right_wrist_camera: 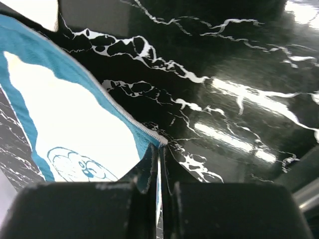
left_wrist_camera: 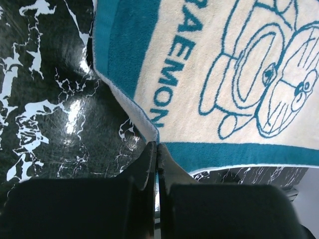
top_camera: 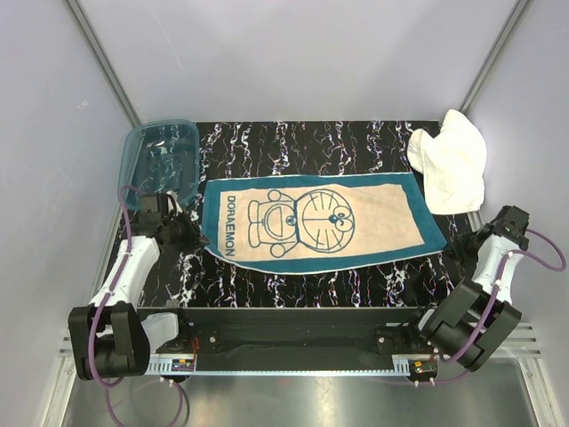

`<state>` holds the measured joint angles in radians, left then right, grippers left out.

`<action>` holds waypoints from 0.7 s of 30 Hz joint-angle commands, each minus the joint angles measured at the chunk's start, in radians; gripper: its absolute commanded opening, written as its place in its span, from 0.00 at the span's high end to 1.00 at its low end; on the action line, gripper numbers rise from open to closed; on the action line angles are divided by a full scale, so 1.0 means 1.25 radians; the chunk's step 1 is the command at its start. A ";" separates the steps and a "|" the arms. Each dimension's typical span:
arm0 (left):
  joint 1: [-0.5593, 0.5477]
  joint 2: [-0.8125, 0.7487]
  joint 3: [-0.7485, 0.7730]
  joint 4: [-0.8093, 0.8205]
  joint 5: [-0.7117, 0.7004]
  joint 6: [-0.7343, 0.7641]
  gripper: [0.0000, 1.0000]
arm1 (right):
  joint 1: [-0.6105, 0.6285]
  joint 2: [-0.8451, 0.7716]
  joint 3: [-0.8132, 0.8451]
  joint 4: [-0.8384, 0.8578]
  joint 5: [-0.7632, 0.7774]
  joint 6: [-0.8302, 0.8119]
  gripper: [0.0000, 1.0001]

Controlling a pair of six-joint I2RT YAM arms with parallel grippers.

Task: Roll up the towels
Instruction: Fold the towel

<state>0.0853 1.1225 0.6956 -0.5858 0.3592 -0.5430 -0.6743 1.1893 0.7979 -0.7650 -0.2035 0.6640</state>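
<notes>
The cream-tan towel (top_camera: 324, 221) with a teal border and a printed cartoon lies spread flat across the middle of the black marble table. My left gripper (top_camera: 197, 233) is shut on its near left corner; the left wrist view shows the jaws (left_wrist_camera: 157, 146) pinched together on the towel's edge (left_wrist_camera: 224, 74). My right gripper (top_camera: 449, 242) is shut on its near right corner, and the right wrist view shows the jaws (right_wrist_camera: 159, 147) closed on the towel's teal hem (right_wrist_camera: 75, 124). The plain white terry towel (top_camera: 449, 165) lies crumpled at the far right.
A translucent teal plastic tub (top_camera: 160, 160) stands at the far left corner, just beyond my left arm. White walls enclose the table (top_camera: 293, 285) on the left, right and back. The arm bases sit on a rail at the near edge.
</notes>
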 commanded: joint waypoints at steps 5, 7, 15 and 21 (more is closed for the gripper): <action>-0.008 -0.079 0.061 -0.098 -0.058 0.006 1.00 | -0.042 -0.134 -0.008 -0.074 -0.057 -0.018 1.00; -0.008 -0.087 0.080 -0.117 -0.060 0.006 1.00 | -0.041 -0.160 -0.009 -0.046 -0.097 -0.017 1.00; -0.008 0.023 0.240 -0.120 -0.068 -0.015 1.00 | 0.041 -0.012 0.105 -0.013 -0.105 -0.007 1.00; -0.008 0.144 0.388 -0.122 -0.082 -0.032 1.00 | 0.165 0.137 0.251 -0.003 -0.037 0.008 1.00</action>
<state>0.0772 1.2392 1.0649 -0.7582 0.2813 -0.5659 -0.4946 1.2938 1.0180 -0.8150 -0.2798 0.6605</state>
